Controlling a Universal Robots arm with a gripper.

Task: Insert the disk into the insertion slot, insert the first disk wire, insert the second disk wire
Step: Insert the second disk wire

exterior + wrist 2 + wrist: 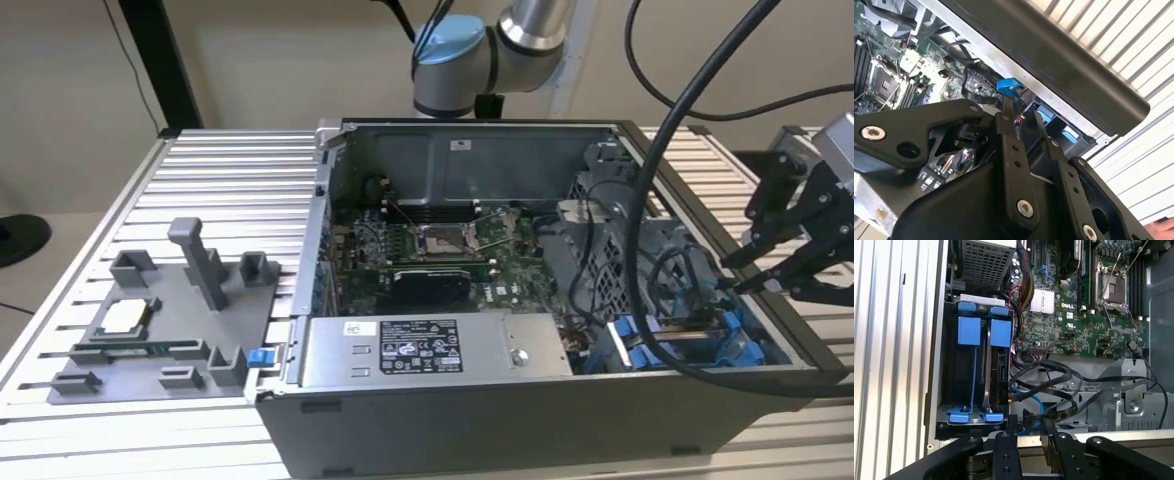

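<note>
Atop slatted table (894,340), disk (1000,370) sits in insertion slot (952,380) beside hand (1029,423).

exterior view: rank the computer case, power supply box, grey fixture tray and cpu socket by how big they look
1. computer case
2. grey fixture tray
3. power supply box, not far behind the tray
4. cpu socket, clearly smallest

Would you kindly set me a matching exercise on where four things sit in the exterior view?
Things:
1 claw
2 power supply
3 grey fixture
4 processor socket

Places:
A on the table, at the exterior view's left
B middle of the motherboard
C at the case's side on the exterior view's right
D inside the case, along the wall nearest the camera

Pairs: 1-C; 2-D; 3-A; 4-B
</note>
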